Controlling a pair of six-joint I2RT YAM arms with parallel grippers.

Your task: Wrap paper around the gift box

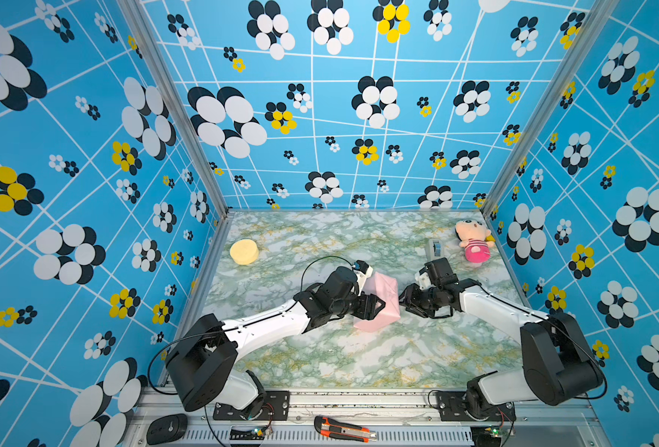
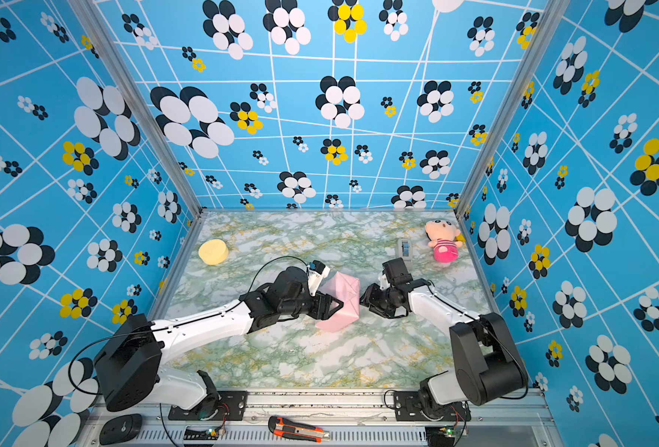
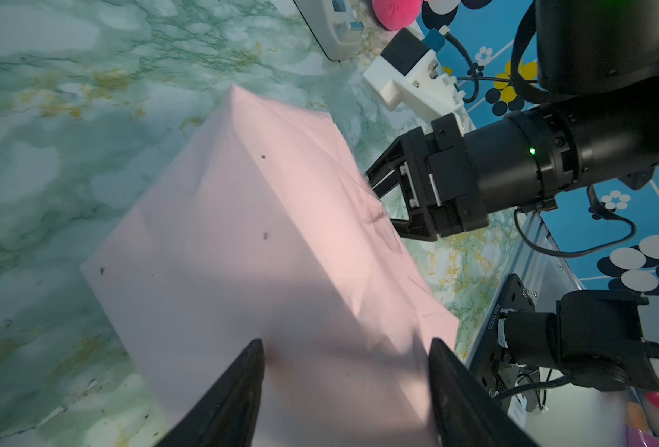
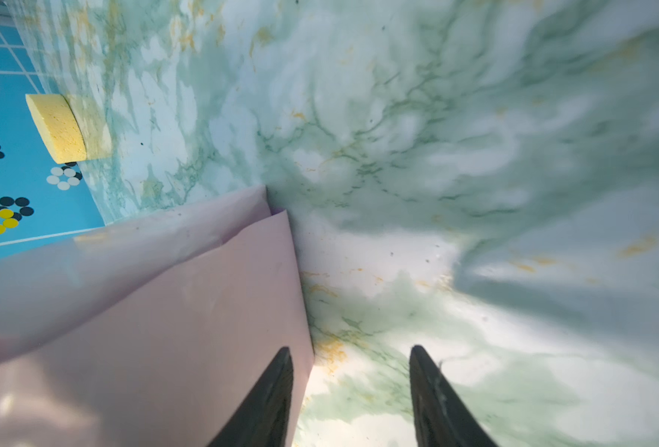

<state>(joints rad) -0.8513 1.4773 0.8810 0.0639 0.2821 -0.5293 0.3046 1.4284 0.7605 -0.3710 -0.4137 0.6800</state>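
Paper (image 1: 386, 294) folded boxlike, pink side out, our left gripper (image 3: 345, 348) spread wide over it, our right gripper (image 4: 349, 348) parted astride its edge, neither clamping anything

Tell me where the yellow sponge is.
In both top views the yellow sponge lies far left on the table, by the left wall, apart from the paper.

We see the paper (image 3: 266, 247) folded in a pink lump on the table (image 3: 49, 154). Our left gripper (image 3: 345, 344) spreads wide over it. The right gripper (image 3: 382, 201) is at its side, jaws apart.
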